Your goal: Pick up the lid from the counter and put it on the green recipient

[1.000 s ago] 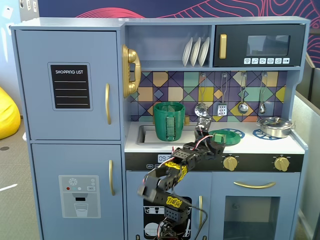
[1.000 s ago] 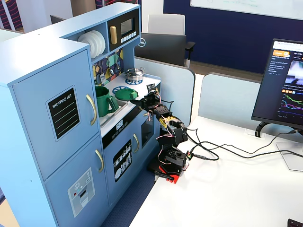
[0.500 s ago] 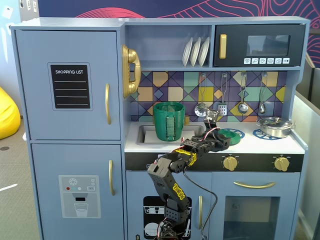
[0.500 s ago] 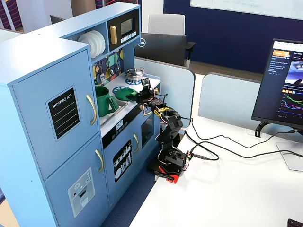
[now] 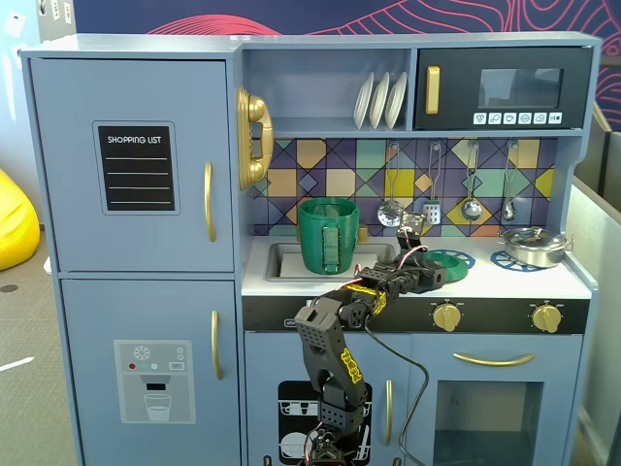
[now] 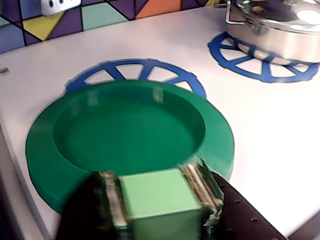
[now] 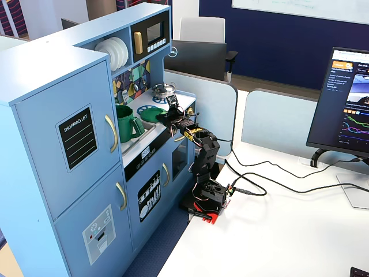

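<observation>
Recipient [image 5: 328,236] stands in the sink left of the lid [image 6: 125,135], uncovered. Lid lies flat on the blue burner ring [image 6: 131,75], not yet lifted. Gripper [image 6: 157,202] is clenched on its square knob [image 6: 156,197]. Lifting, carrying and placing remain.

The white countertop [image 6: 270,130] is seen in the wrist view carrying the lid [image 6: 55,170], laid over a blue burner ring [image 6: 135,75]. Far right, a steel pot [image 6: 280,30] is set on another blue ring [image 6: 260,65].
</observation>
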Action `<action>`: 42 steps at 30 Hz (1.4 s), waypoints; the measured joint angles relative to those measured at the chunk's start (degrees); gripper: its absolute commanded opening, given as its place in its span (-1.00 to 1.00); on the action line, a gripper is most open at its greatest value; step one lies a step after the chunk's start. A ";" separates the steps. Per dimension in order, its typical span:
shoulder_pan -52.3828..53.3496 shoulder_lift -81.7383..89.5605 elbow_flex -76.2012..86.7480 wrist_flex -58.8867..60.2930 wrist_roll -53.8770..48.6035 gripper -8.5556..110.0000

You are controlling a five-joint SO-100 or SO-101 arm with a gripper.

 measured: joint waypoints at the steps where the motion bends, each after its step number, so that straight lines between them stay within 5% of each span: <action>1: -0.09 -0.35 -0.44 -0.18 0.70 -0.86; 9: -1.76 -1.05 -6.59 0.44 1.93 -0.86; 17: -3.69 -1.05 -23.20 13.54 1.58 -0.86; 42: -29.44 0.35 -40.25 29.00 -2.99 -0.86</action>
